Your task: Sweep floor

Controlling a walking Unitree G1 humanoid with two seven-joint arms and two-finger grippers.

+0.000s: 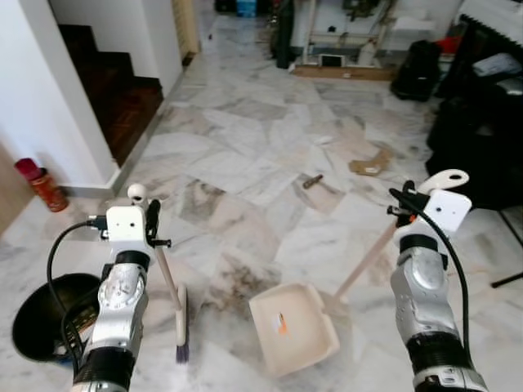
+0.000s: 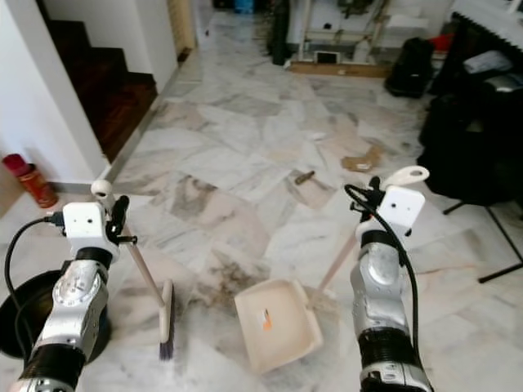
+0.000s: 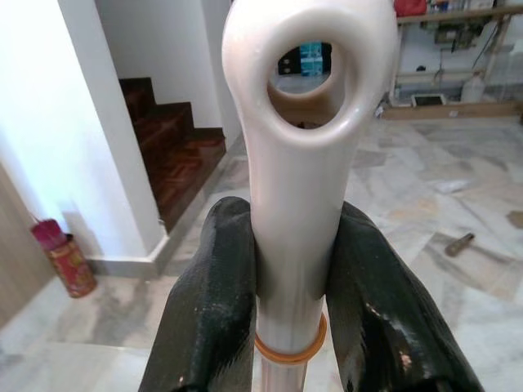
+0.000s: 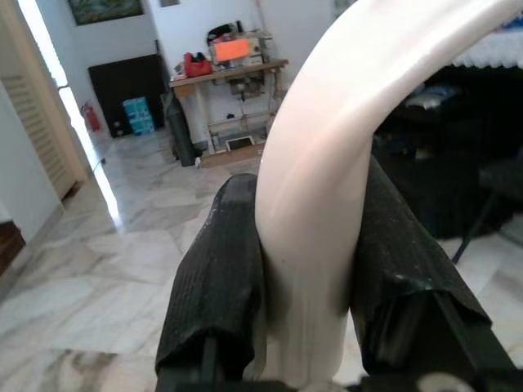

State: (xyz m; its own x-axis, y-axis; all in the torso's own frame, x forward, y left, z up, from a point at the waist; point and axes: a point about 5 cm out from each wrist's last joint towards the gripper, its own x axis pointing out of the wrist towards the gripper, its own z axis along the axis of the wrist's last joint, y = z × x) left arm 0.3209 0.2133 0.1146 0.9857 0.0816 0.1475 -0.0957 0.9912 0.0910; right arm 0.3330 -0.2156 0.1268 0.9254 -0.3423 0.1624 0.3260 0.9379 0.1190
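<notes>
In the head camera's left eye view, two silver arms reached forward over a grey-veined white marble floor (image 1: 245, 147). The left gripper (image 1: 152, 219) was clamped on the top of one cream long-handled broom (image 1: 170, 287), whose shaft slanted down to a narrow bristle head resting on the floor just beside the left arm. The right gripper (image 1: 407, 204) was clamped on the looped top of one cream long-handled plastic dustpan (image 1: 294, 327); its pan sat flat on the floor between the two arms, with a single small orange scrap lying inside it. Ahead of the pan lay one small brown stick-like piece (image 1: 313, 181) and, further right, one torn piece of brown cardboard (image 1: 372, 163). One black round bin (image 1: 41, 314) stood at the lower left, one red cylindrical canister (image 1: 41, 184) stood against the white wall, and a dark wooden staircase (image 1: 118, 90) rose beyond it.

The right eye view showed the same scene, with broom head and pan well apart.

In the left wrist view, two black fingers (image 3: 212, 302) pressed against either side of the broom's cream shaft, just below its ring-shaped end; one thin orange band circled the shaft between them.

In the right wrist view, two black fingers (image 4: 221, 278) squeezed the curved cream dustpan handle from both sides, with a cluttered wooden table (image 4: 229, 73) far behind.
</notes>
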